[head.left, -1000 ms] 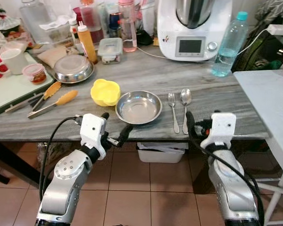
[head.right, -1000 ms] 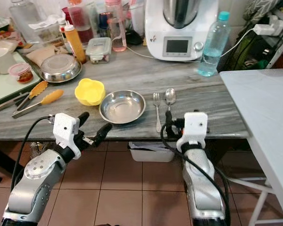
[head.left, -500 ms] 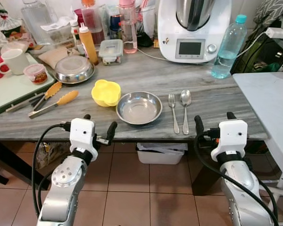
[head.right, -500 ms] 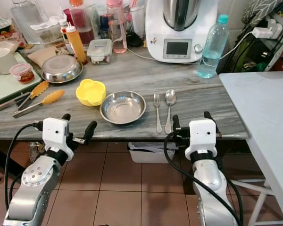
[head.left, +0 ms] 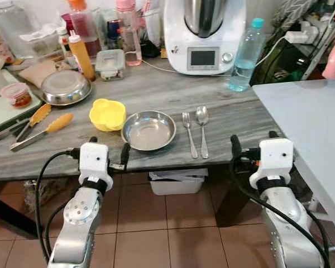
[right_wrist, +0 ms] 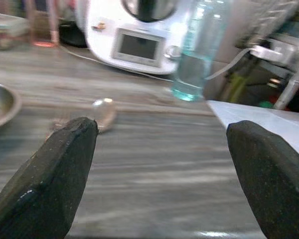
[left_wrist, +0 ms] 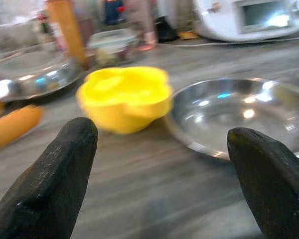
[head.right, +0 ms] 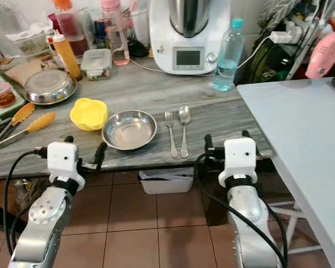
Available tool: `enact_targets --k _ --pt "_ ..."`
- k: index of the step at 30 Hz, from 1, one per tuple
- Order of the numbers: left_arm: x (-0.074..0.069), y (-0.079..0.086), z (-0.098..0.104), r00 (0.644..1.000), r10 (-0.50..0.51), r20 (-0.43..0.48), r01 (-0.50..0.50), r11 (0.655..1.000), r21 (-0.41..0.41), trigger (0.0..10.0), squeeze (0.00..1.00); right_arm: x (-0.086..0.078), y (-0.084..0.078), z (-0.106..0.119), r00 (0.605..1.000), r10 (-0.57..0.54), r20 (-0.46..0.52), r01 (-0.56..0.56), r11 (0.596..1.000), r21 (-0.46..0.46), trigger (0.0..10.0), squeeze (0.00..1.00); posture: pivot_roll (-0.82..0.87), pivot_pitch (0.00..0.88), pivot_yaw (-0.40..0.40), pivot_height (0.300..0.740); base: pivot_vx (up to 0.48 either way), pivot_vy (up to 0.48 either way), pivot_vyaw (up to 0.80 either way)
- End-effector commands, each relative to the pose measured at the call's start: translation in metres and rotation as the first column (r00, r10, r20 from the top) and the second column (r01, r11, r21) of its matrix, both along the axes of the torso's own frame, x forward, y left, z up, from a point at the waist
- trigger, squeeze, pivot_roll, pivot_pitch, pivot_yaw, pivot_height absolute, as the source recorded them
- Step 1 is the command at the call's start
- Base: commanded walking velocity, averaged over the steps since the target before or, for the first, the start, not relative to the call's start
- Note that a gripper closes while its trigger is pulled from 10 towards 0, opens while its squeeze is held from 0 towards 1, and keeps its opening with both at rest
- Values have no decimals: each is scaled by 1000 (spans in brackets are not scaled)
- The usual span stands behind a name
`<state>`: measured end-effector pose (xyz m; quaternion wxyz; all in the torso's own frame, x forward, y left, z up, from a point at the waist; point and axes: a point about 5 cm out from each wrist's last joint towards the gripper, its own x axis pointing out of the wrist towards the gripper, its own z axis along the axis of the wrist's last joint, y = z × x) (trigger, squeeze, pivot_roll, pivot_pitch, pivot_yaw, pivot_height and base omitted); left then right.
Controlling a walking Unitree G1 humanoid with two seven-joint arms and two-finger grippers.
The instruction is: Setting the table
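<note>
Steel bowl (head.left: pixel 148 129) sits near the bench's (head.left: pixel 223 109) front edge, about midway along it, with a yellow cup (head.left: pixel 107 114) touching or just beside its left rim. A fork (head.left: pixel 189 134) and spoon (head.left: pixel 202 129) lie side by side just right of the bowl, handles toward the front edge. The left gripper (head.left: pixel 108 154) hovers at the front edge before the cup and bowl, fingers (left_wrist: pixel 55 184) spread wide, holding nothing. The right gripper (head.left: pixel 253 145) hangs at the front edge right of the spoon, near the bench's right corner, likewise wide open and empty (its wrist view is blurred). Orange tongs (head.left: pixel 41 124) lie toward the left end.
</note>
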<state>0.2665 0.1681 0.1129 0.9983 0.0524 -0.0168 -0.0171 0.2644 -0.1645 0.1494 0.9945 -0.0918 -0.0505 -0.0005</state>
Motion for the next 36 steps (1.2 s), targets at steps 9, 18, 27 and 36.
enact_targets --k 9,18,27,36 --pt "-20 22 -7 994 113 9 -114 991 75 10000 0 -9 -1 -3 1000 -6 5 5 997 75 10000 0 20 44 4 740 0 0 0" --pt "-31 27 -12 990 139 1 -139 986 88 10000 0 -25 -11 -13 999 -35 -37 38 997 68 10000 0 12 46 4 740 0 0 0" --pt "-30 27 -15 991 130 -17 -128 986 103 10000 0 -25 -5 -14 999 -20 -43 23 997 69 10000 0 10 45 9 740 -27 0 0" --pt "-29 28 -15 992 124 -25 -121 986 111 10000 0 -24 -3 -15 999 -14 -47 17 998 67 10000 0 14 48 16 740 -289 0 0"
